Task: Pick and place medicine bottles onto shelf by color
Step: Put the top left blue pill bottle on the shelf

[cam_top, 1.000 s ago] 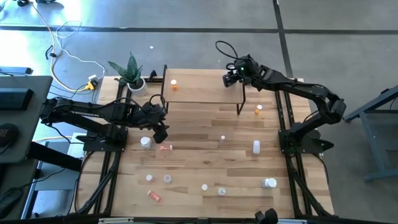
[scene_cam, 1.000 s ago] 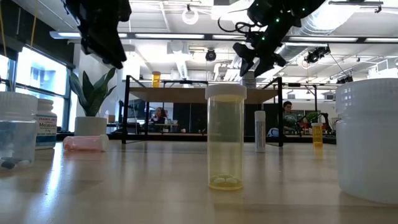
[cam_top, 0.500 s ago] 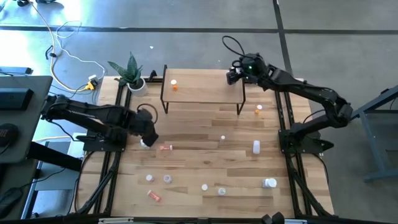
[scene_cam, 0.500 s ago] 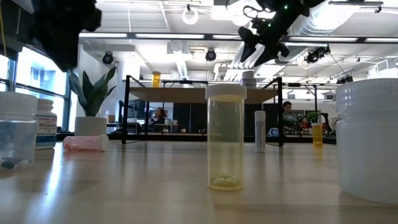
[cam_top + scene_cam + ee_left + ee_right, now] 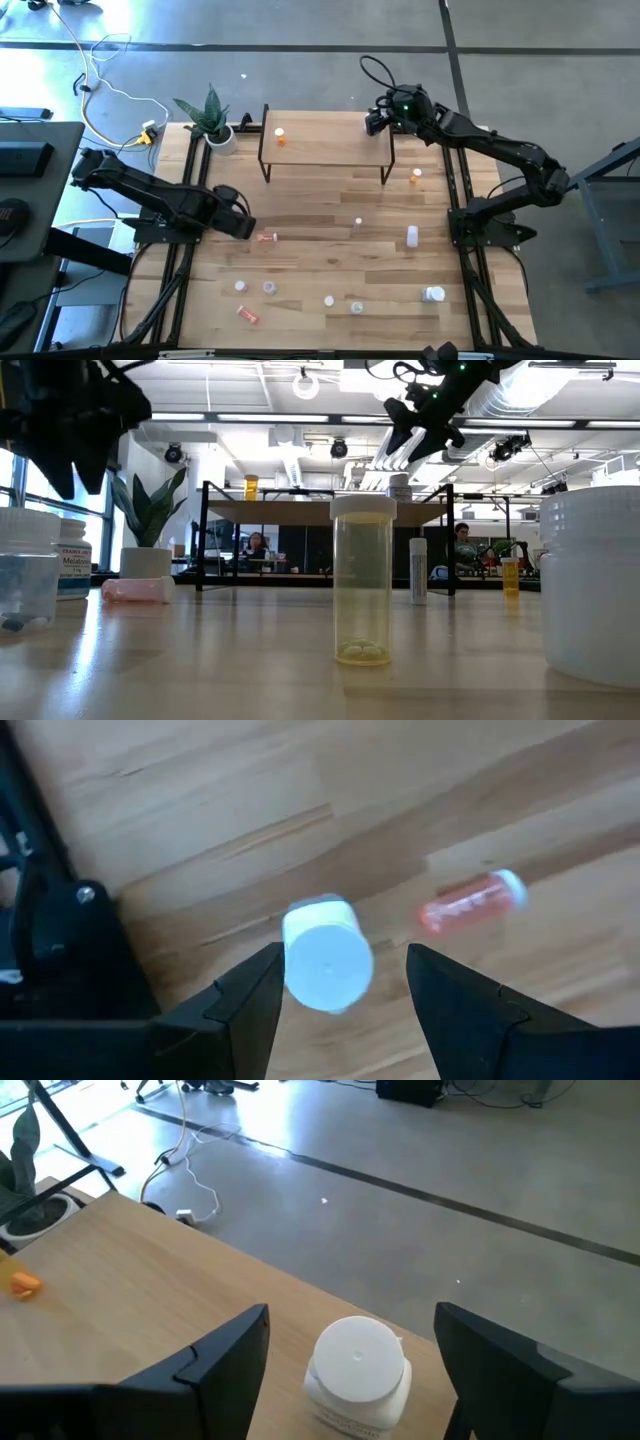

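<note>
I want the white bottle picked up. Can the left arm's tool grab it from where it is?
Not yet; it must come down first. The left tool is open but still above the white bottle, which stands upright on the table. Nothing sits between them, and the pink bottle lies apart.

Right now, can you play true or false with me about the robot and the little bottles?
1. The right pincer is open above a white bottle standing on the shelf. True.
2. The left pincer is squeezing the pink bottle. False: it is open over a white-capped bottle; the pink one lies apart.
3. An orange bottle stands on the shelf. True.
4. The plant sits on the shelf. False: it stands beside it on the table.
</note>
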Tool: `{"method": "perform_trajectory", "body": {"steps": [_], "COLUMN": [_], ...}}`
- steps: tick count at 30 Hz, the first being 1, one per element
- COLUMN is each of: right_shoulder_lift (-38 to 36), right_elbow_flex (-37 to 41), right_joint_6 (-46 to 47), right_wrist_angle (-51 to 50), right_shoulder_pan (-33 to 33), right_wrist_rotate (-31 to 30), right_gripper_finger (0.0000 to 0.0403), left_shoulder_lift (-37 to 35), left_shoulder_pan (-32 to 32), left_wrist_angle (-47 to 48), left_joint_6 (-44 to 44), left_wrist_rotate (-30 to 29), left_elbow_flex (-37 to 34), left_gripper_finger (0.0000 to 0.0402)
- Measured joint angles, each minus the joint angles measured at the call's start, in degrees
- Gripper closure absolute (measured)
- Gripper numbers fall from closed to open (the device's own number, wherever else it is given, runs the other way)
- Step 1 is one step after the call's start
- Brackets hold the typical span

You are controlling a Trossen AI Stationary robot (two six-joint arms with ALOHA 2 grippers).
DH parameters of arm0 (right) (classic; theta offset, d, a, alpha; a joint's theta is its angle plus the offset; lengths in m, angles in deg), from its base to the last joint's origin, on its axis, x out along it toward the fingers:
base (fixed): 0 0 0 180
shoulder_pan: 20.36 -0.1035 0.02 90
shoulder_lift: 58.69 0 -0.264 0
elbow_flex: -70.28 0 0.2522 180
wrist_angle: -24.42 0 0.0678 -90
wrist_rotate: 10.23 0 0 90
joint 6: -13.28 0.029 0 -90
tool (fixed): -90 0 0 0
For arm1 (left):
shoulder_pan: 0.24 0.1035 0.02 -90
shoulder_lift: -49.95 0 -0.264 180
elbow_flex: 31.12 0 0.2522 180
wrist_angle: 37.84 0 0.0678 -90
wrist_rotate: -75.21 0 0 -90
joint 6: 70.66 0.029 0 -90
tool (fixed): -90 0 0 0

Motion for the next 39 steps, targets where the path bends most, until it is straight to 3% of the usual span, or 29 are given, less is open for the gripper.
{"method": "perform_trajectory", "body": {"steps": [25, 35, 39], "right_shoulder_lift": [0.0, 0.0, 0.0], "right_elbow_flex": [0.0, 0.0, 0.0], "right_joint_6": [-1.51, -1.54, -2.4], "right_wrist_angle": [0.02, 0.02, 0.02], "right_shoulder_pan": [0.0, 0.0, -0.01], "right_wrist_rotate": [0.6, 0.57, 0.57], "right_gripper_finger": [0.0128, 0.0128, 0.0128], "left_shoulder_lift": [11.91, 11.72, 11.09], "left_shoulder_pan": [-0.12, -0.16, -0.01], "left_wrist_angle": [-1.27, -1.66, -1.22], "left_joint_6": [-0.51, 2.26, 6.31], "left_wrist_rotate": [4.93, 6.45, 6.36], "left_elbow_flex": [-1.07, -0.81, 1.67], "left_gripper_finger": [0.0202, 0.024, 0.0238]}}
